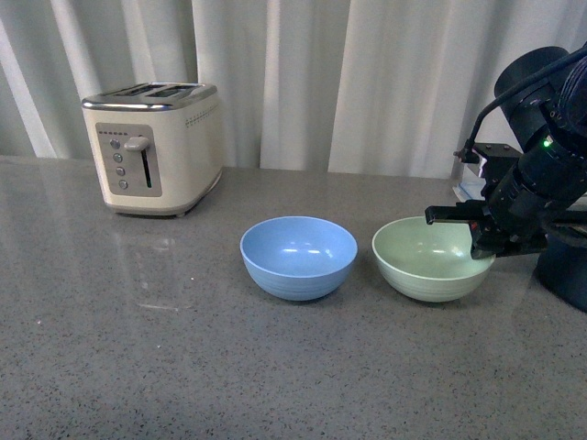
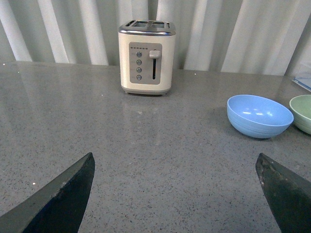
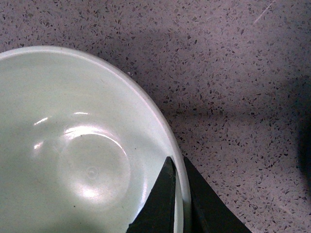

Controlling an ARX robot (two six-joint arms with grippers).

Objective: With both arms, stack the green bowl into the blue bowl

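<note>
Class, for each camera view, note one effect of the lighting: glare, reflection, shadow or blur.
Front view: the toaster reflects faintly in the glossy countertop. Left wrist view: the left claw is dark and soft-edged. Right wrist view: white glare inside the green bowl, a shadow band on the countertop.

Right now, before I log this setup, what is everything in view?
toaster: one, cream with a chrome top, back left of the counter
blue bowl: one, sky blue, centre, upright, empty
green bowl: one, pale mint, right of the blue bowl, not touching it
counter: one, grey speckled, under everything
curtain: white, behind the counter
left pincer: one, black, open over bare counter
right pincer: one, black, closed on the green bowl's rim
</note>
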